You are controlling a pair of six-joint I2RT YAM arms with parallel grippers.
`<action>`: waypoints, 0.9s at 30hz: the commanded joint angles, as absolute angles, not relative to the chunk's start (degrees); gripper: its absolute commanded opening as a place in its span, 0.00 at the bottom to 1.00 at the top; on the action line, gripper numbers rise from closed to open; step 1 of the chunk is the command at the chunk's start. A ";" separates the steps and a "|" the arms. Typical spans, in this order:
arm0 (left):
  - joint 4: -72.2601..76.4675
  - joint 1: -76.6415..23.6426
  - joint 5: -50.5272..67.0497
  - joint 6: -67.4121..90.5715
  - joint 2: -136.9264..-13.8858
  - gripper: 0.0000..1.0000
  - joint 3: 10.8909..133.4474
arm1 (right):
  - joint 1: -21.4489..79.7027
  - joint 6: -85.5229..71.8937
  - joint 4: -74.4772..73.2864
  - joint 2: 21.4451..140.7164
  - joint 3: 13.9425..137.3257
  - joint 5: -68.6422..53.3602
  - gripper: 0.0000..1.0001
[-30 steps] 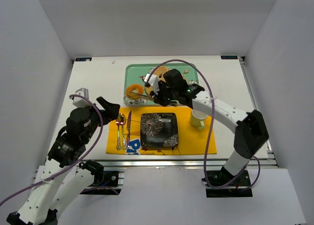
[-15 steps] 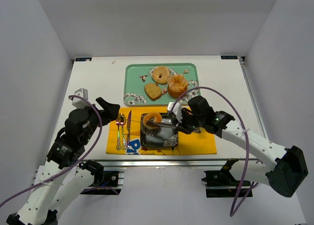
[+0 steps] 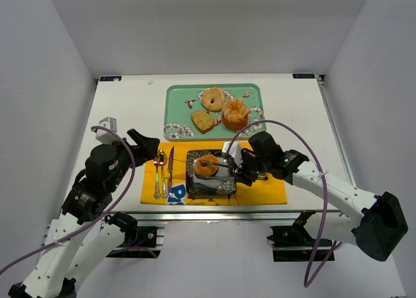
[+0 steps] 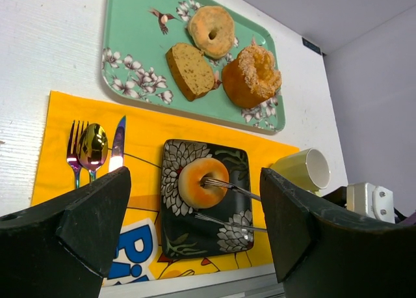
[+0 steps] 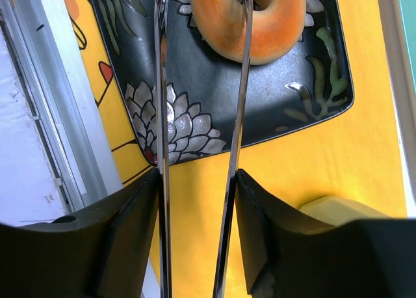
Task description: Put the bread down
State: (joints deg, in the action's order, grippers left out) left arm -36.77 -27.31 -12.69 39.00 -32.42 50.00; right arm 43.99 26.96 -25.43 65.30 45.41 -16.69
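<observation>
Right gripper (image 5: 195,207): fingers pressed against the outsides of a pair of metal tongs (image 5: 238,116), which are carried between them. Tong arms sprung apart, pinching nothing.

Straight ahead along the tongs, at their tips: the bread (image 5: 250,15), flat on the black flowered plate (image 5: 214,103), hole upward. One tong tip over the ring at its hole, the other off the ring's side above bare plate. Contact with the crust not discernible.

No long axis to a ring. Line of the coming move set by the tongs alone, running from the plate's right edge across toward the cutlery (image 3: 158,174).

Judged: placing done or nearly so. Next call is a straight draw back and up along that line, without snagging the hole.

Plate on yellow placemat (image 5: 312,161).

Left gripper (image 3: 144,140): jaws wide apart, empty, beyond the cutlery to the plate's left. Farther from the bread than the right.

Farthest: green tray (image 3: 179,103) of other baked pieces, apart from the plate.
</observation>
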 commanded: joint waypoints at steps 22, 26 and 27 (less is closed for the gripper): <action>-33.14 -27.16 -11.43 38.67 -32.96 0.90 50.10 | 30.79 13.46 -19.16 60.55 59.05 -19.24 0.34; -31.64 -27.16 -10.46 38.67 -33.31 0.90 49.22 | 11.67 11.08 -19.69 65.72 61.25 -23.80 0.26; -31.38 -27.16 -10.29 38.67 -33.40 0.90 48.87 | 8.47 10.81 -19.51 66.53 61.52 -24.60 0.25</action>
State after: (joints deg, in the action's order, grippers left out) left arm -33.56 -27.31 -11.77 39.20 -32.97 49.76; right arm 16.99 14.28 -21.61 64.40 58.65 -21.23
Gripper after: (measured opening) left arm 0.892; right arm 0.269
